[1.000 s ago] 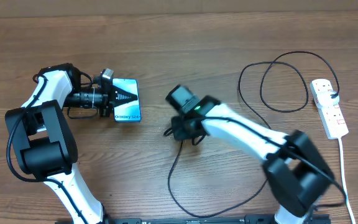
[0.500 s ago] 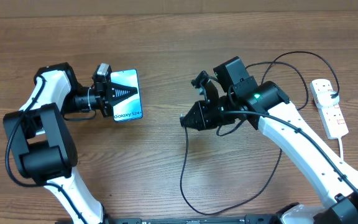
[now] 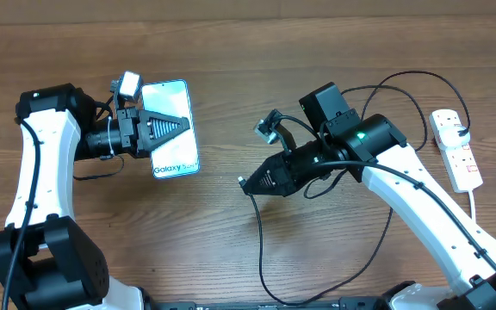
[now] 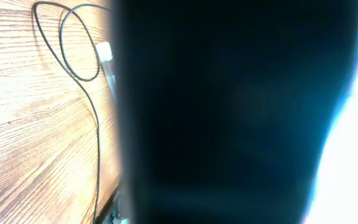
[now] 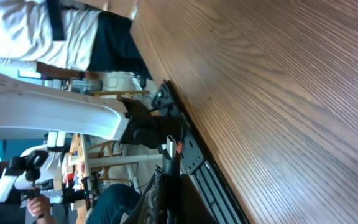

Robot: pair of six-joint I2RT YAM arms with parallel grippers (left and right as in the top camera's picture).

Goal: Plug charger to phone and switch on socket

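- The left claw [image 3: 175, 126] is clenched on the phone [image 3: 169, 96]. It holds the phone up over the table [image 3: 231, 52], in the upper left of the overhead picture, with the bright screen facing up.
- The right claw [image 3: 252, 182] is clenched too. The thin black charger [image 3: 259, 250] hangs down from its tips, so it seems to grip the charger close to the end. The little plug tip can be seen sticking out from the claw's tips.
- The phone lies to the left of the right claw and a bit higher in the picture. Bare table shows between them, so they are apart, not touching.
- The phone's long side runs from the top of the picture to the bottom, tipped a little. Its short end with the small words points to the bottom of the picture.
- The right claw points left and a bit down, toward that low end of the phone. I think the plug has to go into a short end, so the claw must line up with the phone's long side first. The hole for the plug cannot be seen.
- The socket [image 3: 455, 151] lies at the far right edge. The right arm is much nearer to it than the left arm.
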